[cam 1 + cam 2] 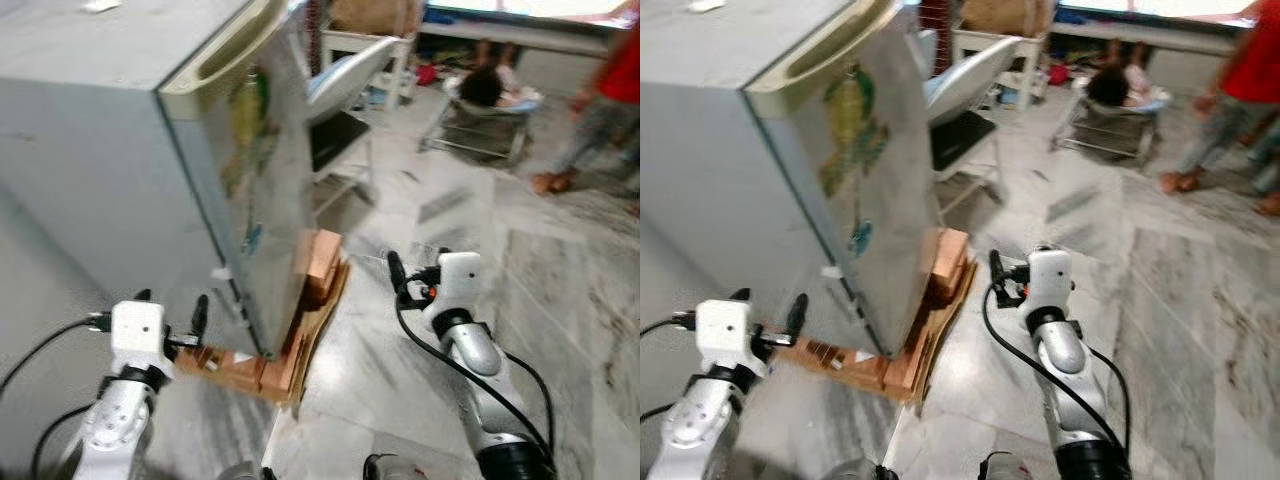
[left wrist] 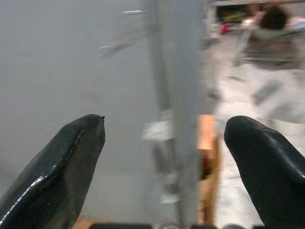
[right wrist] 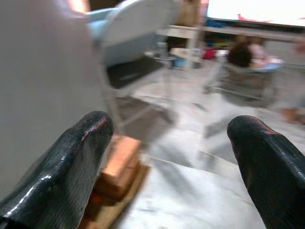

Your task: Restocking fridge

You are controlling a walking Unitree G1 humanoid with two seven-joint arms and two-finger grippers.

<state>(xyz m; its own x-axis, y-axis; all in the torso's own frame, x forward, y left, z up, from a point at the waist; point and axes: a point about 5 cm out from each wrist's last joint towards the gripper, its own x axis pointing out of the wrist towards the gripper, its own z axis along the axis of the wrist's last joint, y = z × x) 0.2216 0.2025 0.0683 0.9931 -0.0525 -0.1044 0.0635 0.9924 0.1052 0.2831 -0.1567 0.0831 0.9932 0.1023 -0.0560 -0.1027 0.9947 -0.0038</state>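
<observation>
We have the fridge [image 1: 150, 150] just ahead and to our left, a grey cabinet with its door shut, standing on bricks [image 1: 318, 262] and flattened cardboard [image 1: 300, 350] over the marble floor [image 1: 560, 300]. We judge the step in hand to be the approach: nothing is held yet, and the door must be opened before any restocking. To do it well, we should square up to the door face, bring one gripper to the recessed handle [image 1: 225, 55] along the top edge of the door, and pull gently so the fridge does not shift on its bricks.

Our left gripper [image 1: 172, 305] hovers low beside the fridge's near corner, its jaws apart and empty. Our right gripper [image 1: 415, 268] hangs over the floor to the right of the bricks, jaws likewise apart with nothing between them.

The door carries a green and yellow sticker [image 1: 852, 125], too blurred to read; we make out no brand or writing. Farther off stand a white chair [image 1: 345, 90] and people.
</observation>
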